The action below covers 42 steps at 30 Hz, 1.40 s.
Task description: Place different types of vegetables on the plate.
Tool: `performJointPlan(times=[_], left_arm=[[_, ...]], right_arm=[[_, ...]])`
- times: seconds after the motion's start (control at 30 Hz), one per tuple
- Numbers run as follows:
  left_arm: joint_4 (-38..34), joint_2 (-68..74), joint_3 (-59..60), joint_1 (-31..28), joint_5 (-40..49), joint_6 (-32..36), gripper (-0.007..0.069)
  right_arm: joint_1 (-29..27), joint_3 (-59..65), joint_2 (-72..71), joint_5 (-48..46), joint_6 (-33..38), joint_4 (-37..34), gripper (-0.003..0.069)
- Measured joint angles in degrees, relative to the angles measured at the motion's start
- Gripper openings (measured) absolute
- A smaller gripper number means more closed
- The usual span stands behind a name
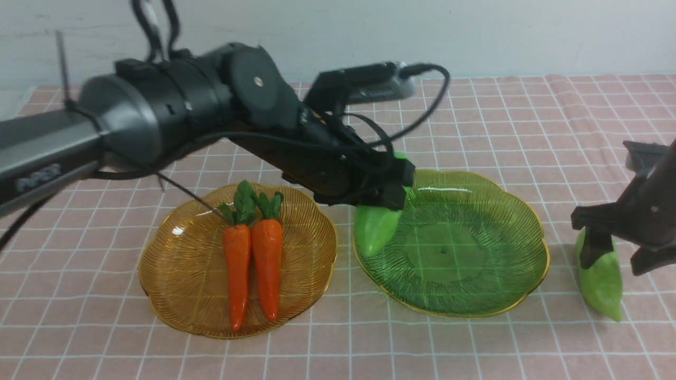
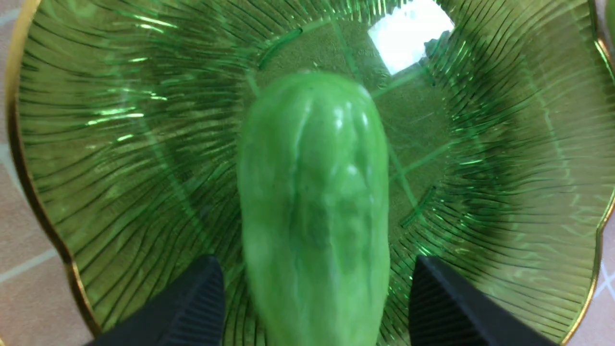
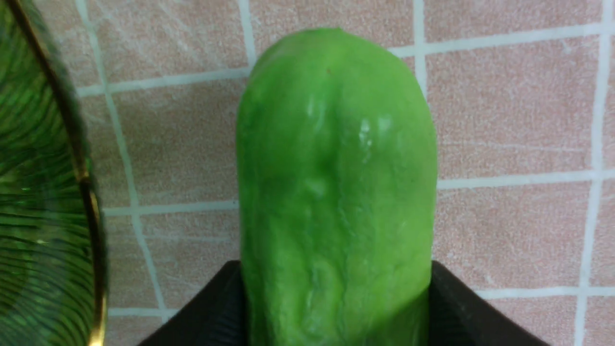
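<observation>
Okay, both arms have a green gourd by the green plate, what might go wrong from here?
One: the left gourd sits at the rim of the green plate with the left pincer open around it, so it may roll out onto the cloth. Two: the right pincer grips the right gourd beside that rim; swinging it in may clip the rim or crowd the left arm.

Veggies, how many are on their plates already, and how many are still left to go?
Done: two carrots lie on the orange plate. In hand: the open left claw has one green gourd at the green plate's edge. The right claw grips the other gourd beside that plate, over the tablecloth. Left: getting both gourds settled on the green plate.
</observation>
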<state>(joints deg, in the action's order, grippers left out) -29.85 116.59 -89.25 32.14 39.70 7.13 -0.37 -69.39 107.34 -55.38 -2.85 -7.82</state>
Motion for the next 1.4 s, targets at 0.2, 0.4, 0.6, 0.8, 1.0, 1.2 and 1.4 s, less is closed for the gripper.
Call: performJointPlan(times=[0.2,0.4,0.6,0.8,1.0,1.2,1.4], left_arm=[[6.6,-1.0,-7.3,-0.1,7.3,-3.1,0.0452],[20.3,-6.9,-16.5,-0.7,21.2,-7.6,0.0066],[29.9,-18.4,-16.7,-0.9,27.4,-10.5,-0.0003],[33.5,-30.7,-7.1,-0.9,26.5,-13.0,-0.0003],[34.3,-44.4,8.7,-0.9,20.3,-15.0,-0.0003],[36.2,-56.2,23.3,-0.9,13.5,-18.0,-0.0003],[40.8,-65.6,34.7,-0.9,8.3,-24.9,-0.0003]], right_arm=[[0.8,-3.0,-10.2,-0.9,0.9,-7.1,0.0395],[6.8,-3.1,-8.3,0.7,8.8,-18.3,0.0395],[9.2,-3.1,-5.3,2.4,9.1,-19.2,0.0485],[9.2,-6.5,-5.3,-2.0,9.1,-17.0,0.0583],[9.2,-12.0,-8.4,-9.4,9.2,-11.5,0.0472],[9.2,-15.5,-21.2,-10.8,9.2,-9.1,0.015],[9.2,-14.6,-38.4,-9.8,9.2,-8.9,-0.0004]])
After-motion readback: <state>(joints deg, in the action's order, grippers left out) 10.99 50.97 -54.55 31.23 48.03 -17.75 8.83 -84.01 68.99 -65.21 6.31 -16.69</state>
